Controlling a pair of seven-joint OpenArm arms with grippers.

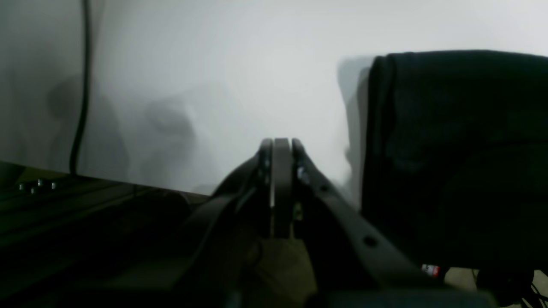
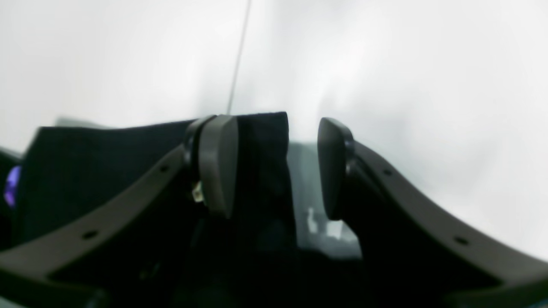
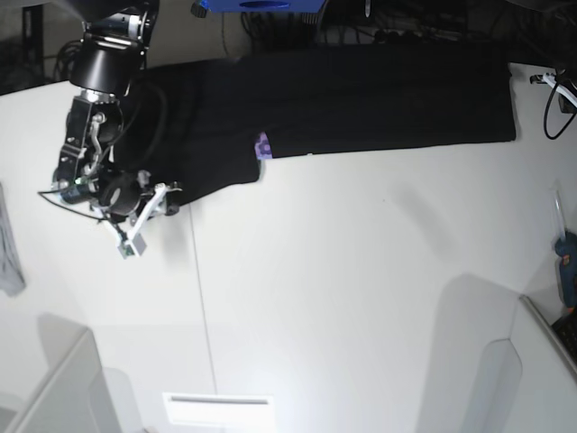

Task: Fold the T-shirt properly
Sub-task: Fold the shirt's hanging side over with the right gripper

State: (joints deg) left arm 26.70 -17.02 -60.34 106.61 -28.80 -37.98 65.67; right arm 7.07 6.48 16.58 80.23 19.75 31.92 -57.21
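Note:
The black T-shirt (image 3: 361, 95) lies as a long folded band along the table's far edge, with a bit of purple print (image 3: 263, 146) showing at its near edge. My right gripper (image 3: 149, 215) is open at the shirt's near left corner. In the right wrist view the jaws (image 2: 276, 167) stand wide apart with the shirt's edge (image 2: 261, 171) between them, beside the left pad (image 2: 218, 162). My left gripper (image 1: 281, 147) is shut and empty over white table, with the T-shirt (image 1: 454, 149) just to its right. The left arm only just shows at the right edge of the base view.
A small grey cloth (image 3: 9, 253) hangs at the table's left edge. A teal tool (image 3: 566, 257) lies at the right edge. White bins stand at the near left (image 3: 54, 388) and near right (image 3: 532, 370). A black cable (image 1: 83, 85) crosses the left wrist view.

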